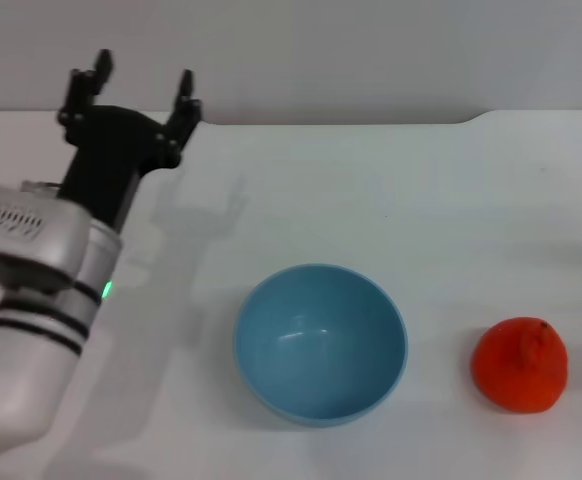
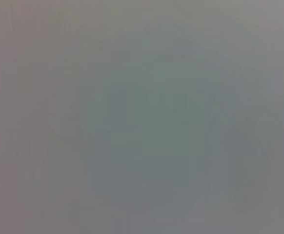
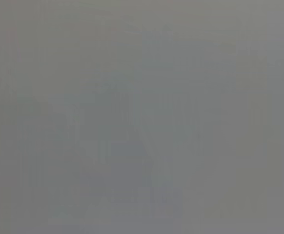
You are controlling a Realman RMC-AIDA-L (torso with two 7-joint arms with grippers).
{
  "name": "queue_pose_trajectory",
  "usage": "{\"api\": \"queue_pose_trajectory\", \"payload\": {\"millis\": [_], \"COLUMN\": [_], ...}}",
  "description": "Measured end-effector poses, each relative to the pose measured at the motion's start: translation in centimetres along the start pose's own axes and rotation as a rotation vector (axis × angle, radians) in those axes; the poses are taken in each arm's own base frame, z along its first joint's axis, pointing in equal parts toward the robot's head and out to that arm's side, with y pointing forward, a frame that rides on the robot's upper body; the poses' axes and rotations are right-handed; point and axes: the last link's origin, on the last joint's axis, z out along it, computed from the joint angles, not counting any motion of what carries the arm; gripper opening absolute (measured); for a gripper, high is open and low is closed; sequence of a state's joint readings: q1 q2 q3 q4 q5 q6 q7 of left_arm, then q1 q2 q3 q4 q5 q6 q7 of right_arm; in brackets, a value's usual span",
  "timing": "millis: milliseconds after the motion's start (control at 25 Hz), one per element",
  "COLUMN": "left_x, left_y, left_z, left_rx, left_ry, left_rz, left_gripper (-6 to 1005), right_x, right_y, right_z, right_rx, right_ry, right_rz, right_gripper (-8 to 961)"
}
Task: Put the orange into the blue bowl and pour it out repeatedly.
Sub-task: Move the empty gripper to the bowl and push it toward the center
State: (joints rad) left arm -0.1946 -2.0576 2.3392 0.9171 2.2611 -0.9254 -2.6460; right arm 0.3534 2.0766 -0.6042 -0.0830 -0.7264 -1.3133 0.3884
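In the head view the blue bowl stands upright and empty near the table's front middle. The orange rests on the table to the bowl's right, apart from it, its lumpy top and stem nub facing up. My left gripper is raised at the far left, well behind and left of the bowl, open with nothing between its fingers. My right gripper is out of view. Both wrist views show only a flat grey blur with nothing recognisable.
The white table runs back to a grey wall, with its far edge stepping up at the right. My left arm fills the front left corner.
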Motion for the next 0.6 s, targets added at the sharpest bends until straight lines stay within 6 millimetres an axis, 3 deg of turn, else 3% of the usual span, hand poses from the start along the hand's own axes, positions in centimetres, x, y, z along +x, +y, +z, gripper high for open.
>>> {"api": "queue_pose_trajectory", "payload": {"millis": [280, 600], "left_x": [1.8, 6.0], "left_y": [1.2, 1.2], "left_z": [4.3, 8.3], "left_rx": [-0.15, -0.42], "left_ry": [-0.235, -0.538], "left_rz": [-0.118, -0.199], "left_gripper": [798, 797], "right_x": [0.3, 0.6], "right_y": [0.5, 1.1], "right_z": [-0.2, -0.5], "right_rx": [-0.032, -0.061], "right_ry": [0.015, 0.029], "right_rz": [-0.002, 0.003], "right_gripper": [570, 570]}}
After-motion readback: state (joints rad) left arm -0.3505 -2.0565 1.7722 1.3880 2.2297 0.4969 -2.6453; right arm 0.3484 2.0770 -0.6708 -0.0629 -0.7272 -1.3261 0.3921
